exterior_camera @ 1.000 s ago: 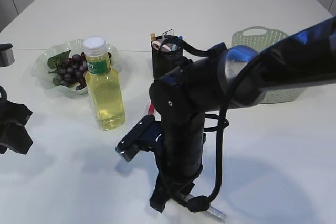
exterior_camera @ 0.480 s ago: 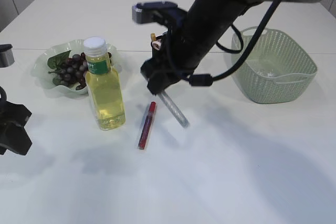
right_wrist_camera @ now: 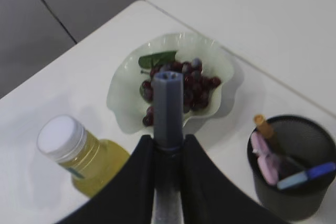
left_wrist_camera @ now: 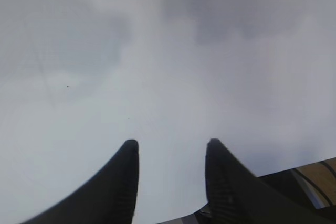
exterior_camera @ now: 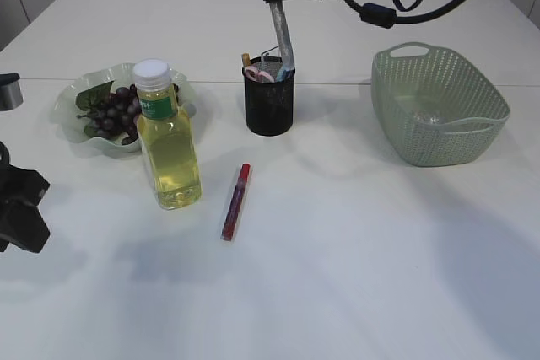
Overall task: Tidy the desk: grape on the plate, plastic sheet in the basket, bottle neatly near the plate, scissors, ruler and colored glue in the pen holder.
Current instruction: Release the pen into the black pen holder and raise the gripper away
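Grapes point(exterior_camera: 114, 111) are seen lying on the pale green wavy plate point(exterior_camera: 72, 94) at the left of the white desk point(exterior_camera: 354, 259), with a green leaf beside them. Just in front and to the right of the plate stands the bottle point(exterior_camera: 167, 137), upright, filled with yellow liquid and closed by a white cap. A red glue stick point(exterior_camera: 235, 201) lies flat on the desk, to the right of the bottle and in front of the black mesh pen holder point(exterior_camera: 269, 107). Pink-handled scissors point(exterior_camera: 264, 74) and a few other items are held inside the holder; they cannot be told apart further. The green basket point(exterior_camera: 439, 107) stands at the right, with something clear lying at its bottom.

The right gripper point(right_wrist_camera: 168, 148) is raised at the top of the exterior view, above and a little in front of the pen holder. Its jaws are clamped on a grey glue stick point(exterior_camera: 281, 27), which hangs slantwise with its lower end just above the holder's rim. In the right wrist view the grey stick point(right_wrist_camera: 167, 108) is seen end-on between the two black fingers point(right_wrist_camera: 140, 182), with plate, bottle and holder below.

The left gripper point(left_wrist_camera: 170, 153) is seen in its wrist view with jaws apart and nothing between them, over bare desk surface. In the exterior view only part of the left arm point(exterior_camera: 21, 208) shows at the left edge.
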Controlling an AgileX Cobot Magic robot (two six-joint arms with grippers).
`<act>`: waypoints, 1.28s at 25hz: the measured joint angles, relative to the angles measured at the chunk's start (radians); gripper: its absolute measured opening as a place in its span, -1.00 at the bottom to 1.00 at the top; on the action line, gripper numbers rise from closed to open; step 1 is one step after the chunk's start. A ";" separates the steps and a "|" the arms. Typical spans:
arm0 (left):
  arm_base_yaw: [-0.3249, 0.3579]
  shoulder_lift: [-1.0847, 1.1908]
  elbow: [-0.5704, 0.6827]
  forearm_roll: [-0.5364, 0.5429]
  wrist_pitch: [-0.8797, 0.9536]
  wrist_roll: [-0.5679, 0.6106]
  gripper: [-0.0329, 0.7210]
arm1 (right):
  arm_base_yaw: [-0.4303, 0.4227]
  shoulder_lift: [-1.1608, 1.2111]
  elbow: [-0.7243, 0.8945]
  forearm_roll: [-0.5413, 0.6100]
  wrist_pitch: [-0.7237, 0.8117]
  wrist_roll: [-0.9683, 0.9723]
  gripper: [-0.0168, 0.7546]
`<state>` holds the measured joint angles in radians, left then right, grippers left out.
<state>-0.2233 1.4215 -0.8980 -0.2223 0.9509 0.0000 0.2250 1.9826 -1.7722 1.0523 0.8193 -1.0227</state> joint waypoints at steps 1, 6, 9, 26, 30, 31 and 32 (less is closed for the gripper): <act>0.000 0.000 0.000 0.000 0.000 0.000 -0.09 | -0.005 0.000 0.000 0.044 -0.011 -0.050 -0.64; 0.000 0.000 0.000 -0.003 0.004 0.000 -0.10 | -0.010 0.046 -0.024 0.249 -0.036 -0.286 -0.64; 0.000 0.000 0.000 -0.003 0.007 0.000 -0.09 | -0.010 0.117 -0.077 0.337 -0.045 -0.353 -0.64; 0.000 0.000 0.000 -0.003 0.022 0.000 -0.09 | -0.020 0.387 -0.365 0.391 -0.160 -0.484 -0.64; 0.000 0.000 0.000 -0.003 0.022 0.000 -0.09 | -0.020 0.426 -0.365 0.430 -0.210 -0.540 -0.64; 0.000 0.000 0.000 -0.003 0.022 0.000 -0.09 | -0.020 0.433 -0.365 0.445 -0.217 -0.565 -0.64; 0.000 0.000 0.000 -0.003 0.022 0.000 -0.09 | -0.020 0.434 -0.365 0.460 -0.223 -0.588 -0.64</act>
<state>-0.2233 1.4215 -0.8980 -0.2257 0.9729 0.0000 0.2050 2.4169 -2.1370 1.5120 0.5960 -1.6110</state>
